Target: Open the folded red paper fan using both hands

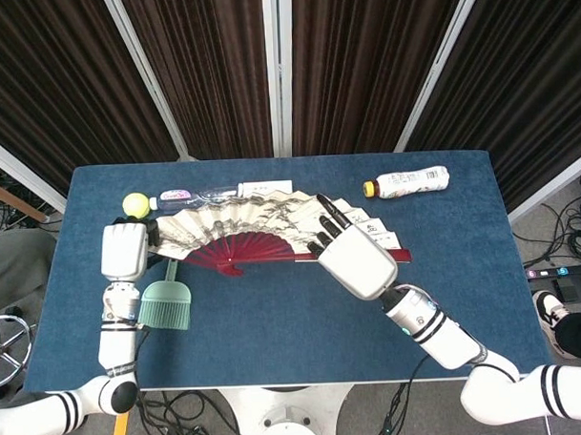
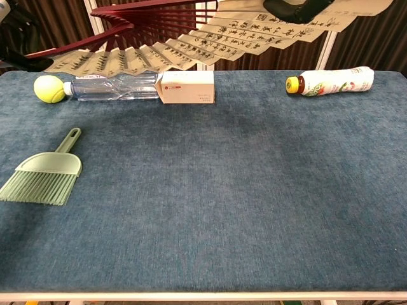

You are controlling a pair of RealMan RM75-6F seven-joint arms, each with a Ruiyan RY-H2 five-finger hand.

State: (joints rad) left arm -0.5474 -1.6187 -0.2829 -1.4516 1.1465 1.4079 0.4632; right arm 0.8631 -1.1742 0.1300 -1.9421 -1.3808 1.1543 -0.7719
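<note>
The red paper fan is spread wide above the table, its cream painted leaf facing up and its red ribs meeting near the middle. From below, the fan shows printed text across the top of the chest view. My left hand holds the fan's left end. My right hand grips its right end, dark fingertips over the leaf. In the chest view only the dark fingers of the right hand show at the top edge.
On the blue table lie a green hand brush, a yellow tennis ball, a clear plastic bottle, a white box and a yellow-capped drink bottle at the back right.
</note>
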